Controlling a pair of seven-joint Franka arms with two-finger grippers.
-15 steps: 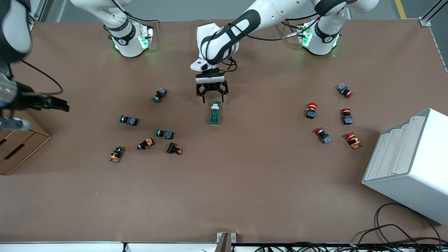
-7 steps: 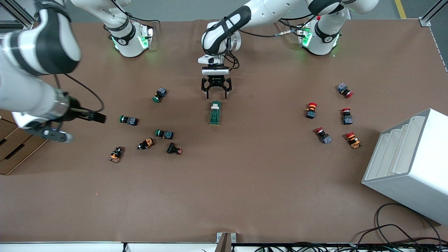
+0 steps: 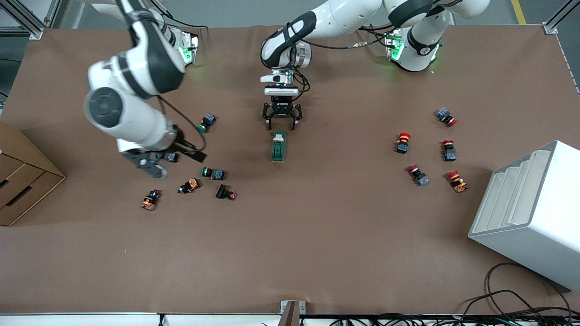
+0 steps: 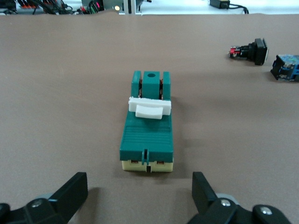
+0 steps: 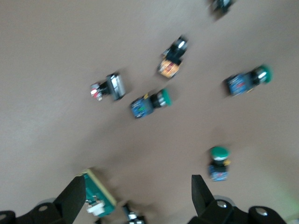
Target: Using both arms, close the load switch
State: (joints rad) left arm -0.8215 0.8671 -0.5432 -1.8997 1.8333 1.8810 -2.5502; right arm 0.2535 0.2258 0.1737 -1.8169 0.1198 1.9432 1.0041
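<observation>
Even overhead light, soft shadows; right wrist view motion-blurred, left wrist view sharp.

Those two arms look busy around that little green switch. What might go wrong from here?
Two things, I'd guess. The right gripper, jaws open, is well above a cluster of green-capped buttons, but it could knock one if it comes down. The left gripper, also open, hovers just off the end of the load switch, which lies loose on the table. A push from one arm alone might slide it instead of closing its white lever.

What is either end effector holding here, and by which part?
Nothing. The left end effector is open, just short of the load switch; the right end effector is open over the green-capped buttons.
</observation>
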